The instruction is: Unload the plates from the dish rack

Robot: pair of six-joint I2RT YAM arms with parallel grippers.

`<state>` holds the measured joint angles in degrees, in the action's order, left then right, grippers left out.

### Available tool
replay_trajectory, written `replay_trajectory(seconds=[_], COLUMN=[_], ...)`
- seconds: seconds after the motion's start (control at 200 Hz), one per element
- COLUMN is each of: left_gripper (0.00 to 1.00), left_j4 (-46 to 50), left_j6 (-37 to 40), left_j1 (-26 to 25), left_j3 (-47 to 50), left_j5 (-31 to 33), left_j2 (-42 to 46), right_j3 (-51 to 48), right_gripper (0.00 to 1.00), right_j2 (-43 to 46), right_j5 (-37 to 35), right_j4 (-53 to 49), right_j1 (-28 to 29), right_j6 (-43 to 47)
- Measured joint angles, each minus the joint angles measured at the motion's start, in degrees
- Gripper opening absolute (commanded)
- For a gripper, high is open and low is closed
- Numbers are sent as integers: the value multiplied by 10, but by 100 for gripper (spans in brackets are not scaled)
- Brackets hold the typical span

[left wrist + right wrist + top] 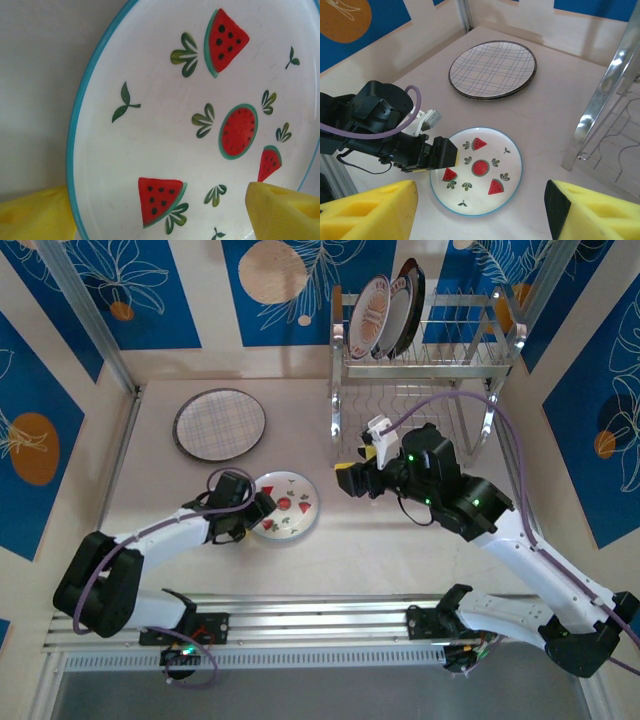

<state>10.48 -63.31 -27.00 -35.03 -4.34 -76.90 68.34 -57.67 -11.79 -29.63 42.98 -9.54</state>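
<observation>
A white plate with red watermelon slices and a blue rim [297, 512] [165, 130] [485, 187] lies flat on the table. My left gripper [262, 508] [160, 220] [442, 154] is open at its left edge, with one yellow pad over the plate and the other outside the rim. The dish rack [430, 360], shiny chrome wire, stands at the back right. A sunburst plate [368, 320] and darker-rimmed plates [405, 302] stand upright in its upper tier. My right gripper [362, 468] [480, 210] hovers open in front of the rack with nothing between its fingers.
A plaid plate [220, 424] [492, 69] rests flat at the back left on another dark-rimmed plate. A chrome rack leg [600, 110] and the wavy lower shelf [620, 155] lie close on my right gripper's right. Blue patterned walls enclose the table.
</observation>
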Motion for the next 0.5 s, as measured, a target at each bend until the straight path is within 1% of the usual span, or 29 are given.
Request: replay_trajectory(seconds=[0.06,0.135,0.25,0.35,0.5], left_gripper=[93,96,98,98,98], left_j4=[16,35,71,105,154], left_j6=[5,4,7,10,26], left_j1=[0,0,0,0,3], left_j3=[-10,-17,-30,-49,-101], left_j5=[1,2,2,2,4], left_j2=[3,15,44,71,111], right_j3=[13,41,92,147,246], right_gripper=[68,67,66,66,66], right_j2=[-1,-6,-20,-46,-114], right_j5=[-15,-42,-83,-104,-106], right_j4=[-3,-6,-5,-4,-2], right_j1=[0,-2,-16,-56,-148], right_j6=[1,5,14,16,7])
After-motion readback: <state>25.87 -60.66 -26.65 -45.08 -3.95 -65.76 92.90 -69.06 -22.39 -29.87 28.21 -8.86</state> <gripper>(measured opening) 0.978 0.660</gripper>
